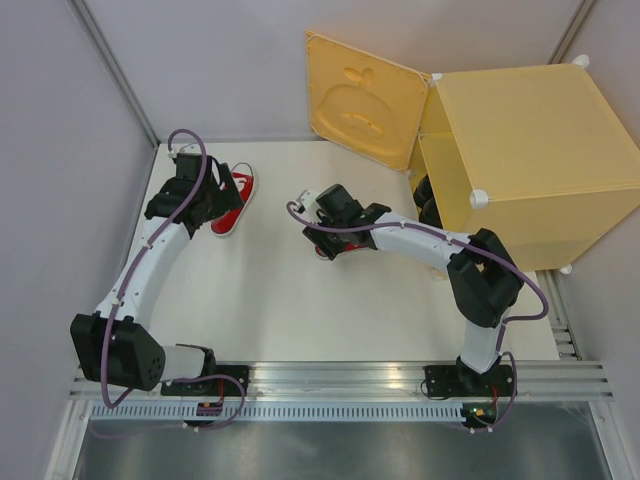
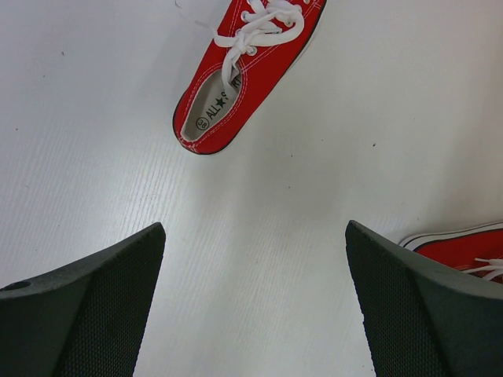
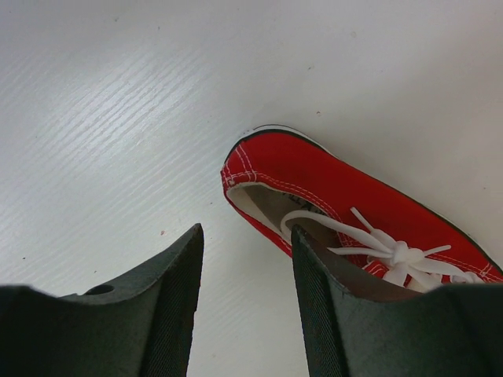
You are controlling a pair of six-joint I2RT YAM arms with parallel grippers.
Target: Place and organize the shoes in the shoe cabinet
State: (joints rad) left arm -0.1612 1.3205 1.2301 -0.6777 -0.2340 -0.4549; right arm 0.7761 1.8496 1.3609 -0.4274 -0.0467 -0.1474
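Observation:
One red sneaker lies at the table's left, beside my left gripper. In the left wrist view that gripper stands wide open over bare table, with one red sneaker ahead and another at its right finger. My right gripper hangs over a second red sneaker mid-table. In the right wrist view it is open, with the sneaker's heel edge partly between its fingers and the right fingertip above the sneaker's near wall. The black shoes show in the yellow shoe cabinet's opening.
The cabinet door is swung open to the left of the cabinet, at the table's back. Grey walls stand on the left and behind. A metal rail carrying both arm bases runs along the near edge.

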